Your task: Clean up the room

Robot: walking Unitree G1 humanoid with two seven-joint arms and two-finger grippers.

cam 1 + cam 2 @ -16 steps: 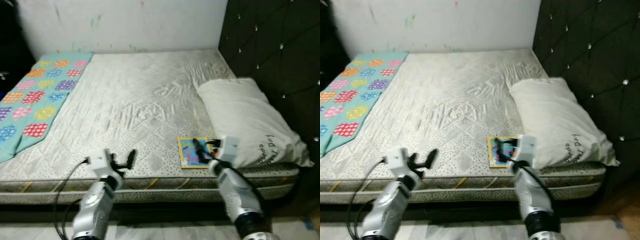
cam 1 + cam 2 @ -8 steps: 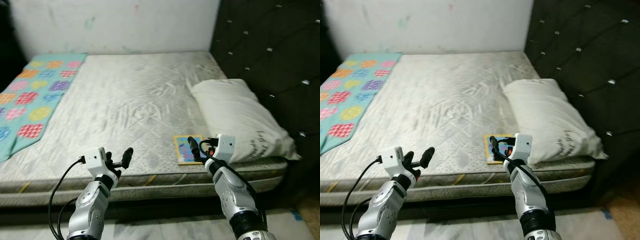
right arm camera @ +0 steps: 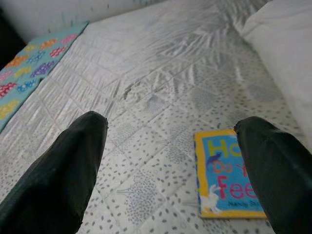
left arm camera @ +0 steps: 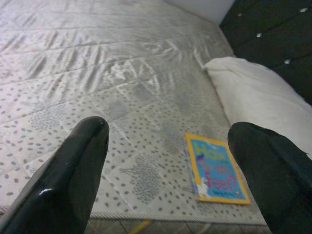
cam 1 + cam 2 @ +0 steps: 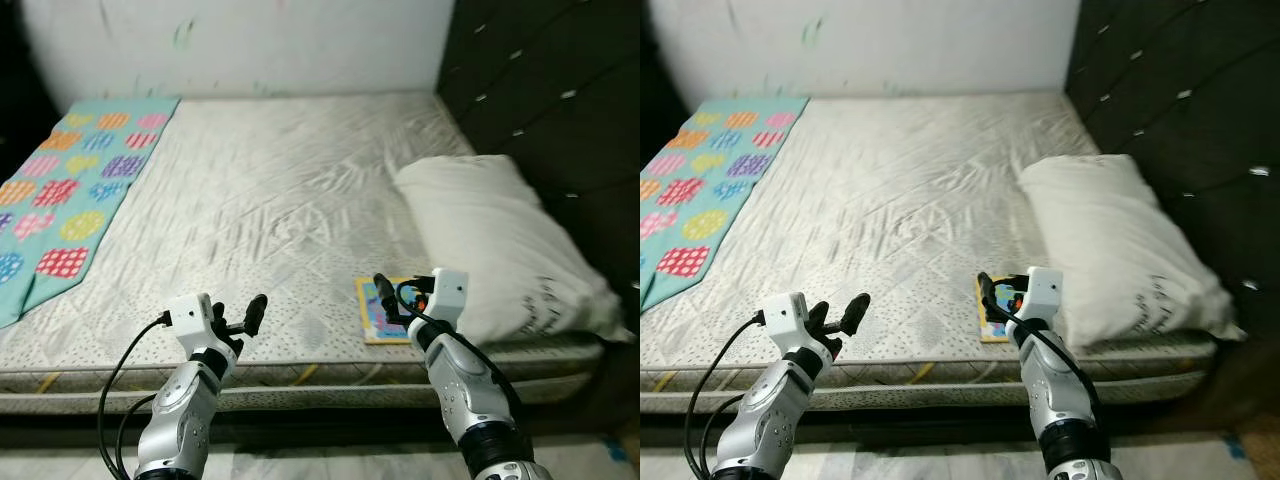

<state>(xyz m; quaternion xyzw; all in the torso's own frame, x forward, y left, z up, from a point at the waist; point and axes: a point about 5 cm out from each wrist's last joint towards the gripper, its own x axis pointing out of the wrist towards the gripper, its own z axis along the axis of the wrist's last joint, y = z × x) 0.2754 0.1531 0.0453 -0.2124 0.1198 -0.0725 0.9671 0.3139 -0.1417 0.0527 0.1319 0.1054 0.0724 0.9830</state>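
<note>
Facing bed (image 5: 290,190) from its side, headboard at right. Head views: book (image 5: 385,312) flat near mattress front edge, just beside white pillow (image 5: 490,240), partly hidden behind right claw (image 5: 392,300). Pillow bears dark handwriting, unreadable. Teal patterned blanket (image 5: 70,180) at left, cut off by frame. Left claw (image 5: 238,320) above mattress edge, fingers spread, empty. Left wrist view: book cover yellow-bordered, blue, title blurred. Right wrist view: right claw fingers wide apart, empty; cover reads "Ho", "Do", "Fee", rest blocked by finger.
</note>
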